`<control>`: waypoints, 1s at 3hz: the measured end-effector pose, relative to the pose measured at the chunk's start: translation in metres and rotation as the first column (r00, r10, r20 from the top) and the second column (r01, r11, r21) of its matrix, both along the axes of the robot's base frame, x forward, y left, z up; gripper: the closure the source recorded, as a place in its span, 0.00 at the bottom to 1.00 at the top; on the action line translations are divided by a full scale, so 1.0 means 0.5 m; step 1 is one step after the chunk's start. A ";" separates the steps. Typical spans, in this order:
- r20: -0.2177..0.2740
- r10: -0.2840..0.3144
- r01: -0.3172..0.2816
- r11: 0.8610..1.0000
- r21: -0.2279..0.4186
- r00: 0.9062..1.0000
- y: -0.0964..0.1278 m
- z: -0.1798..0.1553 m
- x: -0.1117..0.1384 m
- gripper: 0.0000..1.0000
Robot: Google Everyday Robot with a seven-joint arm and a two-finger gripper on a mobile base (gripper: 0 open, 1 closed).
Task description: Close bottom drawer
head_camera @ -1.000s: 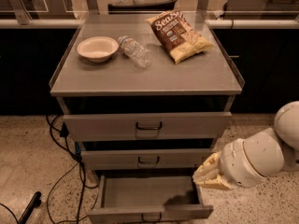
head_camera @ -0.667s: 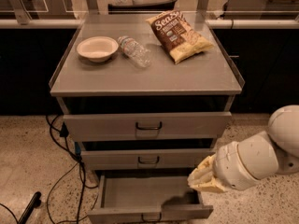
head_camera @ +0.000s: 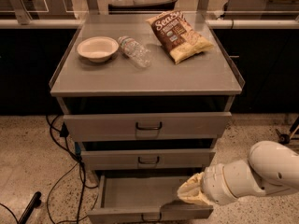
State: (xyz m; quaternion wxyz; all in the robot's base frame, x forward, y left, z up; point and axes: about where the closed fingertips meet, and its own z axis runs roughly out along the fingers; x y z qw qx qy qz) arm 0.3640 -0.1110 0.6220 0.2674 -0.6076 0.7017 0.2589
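1. The bottom drawer (head_camera: 135, 194) stands pulled well out of the cabinet (head_camera: 140, 78). Its grey tray floor is in view, and its front nearly reaches the lower edge of the picture.
2. The middle drawer (head_camera: 148, 158) and the top drawer (head_camera: 148, 125) each sit slightly out.
3. On the cabinet top are a white bowl (head_camera: 97, 48), a bottle (head_camera: 134, 52) lying on its side just beside it, and a chip bag (head_camera: 180, 36) further right.
4. The gripper (head_camera: 190, 195) reaches in from the right over the tray's right front corner. It is closed; I cannot tell whether it holds anything.
5. Cables (head_camera: 70, 169) trail on the floor left of the cabinet; the arm fills the right side.
6. Since 0.7 s ago the gripper has dropped lower and moved slightly left; the drawer is as far out as before.
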 end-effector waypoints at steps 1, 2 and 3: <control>0.044 -0.018 0.017 1.000 0.015 0.999 -0.031 -0.080 0.019 1.00; 0.090 -0.039 0.040 0.999 -0.012 0.995 -0.101 -0.133 0.052 1.00; 0.090 -0.039 0.040 0.999 -0.011 0.995 -0.101 -0.133 0.052 1.00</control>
